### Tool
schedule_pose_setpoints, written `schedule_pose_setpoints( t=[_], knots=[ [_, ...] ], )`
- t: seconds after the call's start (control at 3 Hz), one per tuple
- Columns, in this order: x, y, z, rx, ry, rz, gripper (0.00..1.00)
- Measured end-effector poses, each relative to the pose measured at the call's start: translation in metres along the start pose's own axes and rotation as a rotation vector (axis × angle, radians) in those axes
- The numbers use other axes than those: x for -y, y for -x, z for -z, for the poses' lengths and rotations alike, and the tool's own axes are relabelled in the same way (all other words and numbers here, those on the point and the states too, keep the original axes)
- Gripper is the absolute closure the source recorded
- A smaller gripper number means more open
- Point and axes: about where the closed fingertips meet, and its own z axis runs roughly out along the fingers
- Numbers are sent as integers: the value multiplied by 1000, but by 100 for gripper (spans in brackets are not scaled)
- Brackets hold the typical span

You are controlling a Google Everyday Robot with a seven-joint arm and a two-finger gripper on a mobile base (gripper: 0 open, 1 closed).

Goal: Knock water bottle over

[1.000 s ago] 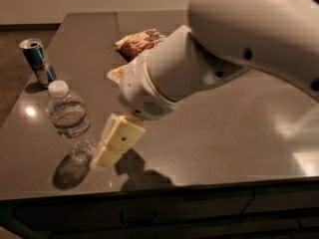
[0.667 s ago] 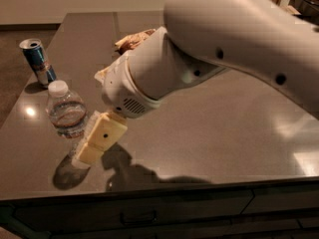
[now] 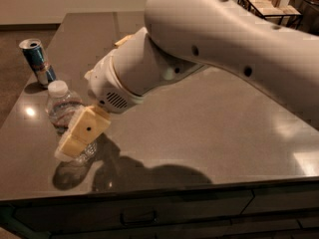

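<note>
Gripper [image 3: 75, 141] has swung left over the last second and now overlaps the lower right of the bottle [image 3: 59, 108], seemingly touching; open or closed, I cannot tell. It still stands upright at the table's [image 3: 209, 133] front left, so the grasp is probably only beginning.

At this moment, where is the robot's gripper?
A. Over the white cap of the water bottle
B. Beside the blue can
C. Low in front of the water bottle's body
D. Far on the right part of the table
C: the gripper covers the lower body of the water bottle, which stands upright with its cap uncovered, while the can stands apart behind it.
</note>
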Motion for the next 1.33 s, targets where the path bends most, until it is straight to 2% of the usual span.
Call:
schedule_pose_setpoints(
  t=[0.33,1.0,1.33],
  knots=[
    [-3,6,-6,23,15,-17,18],
    [-6,14,-7,51,47,-48,64],
    [9,18,13,-1,33,-59,87]
  ],
)
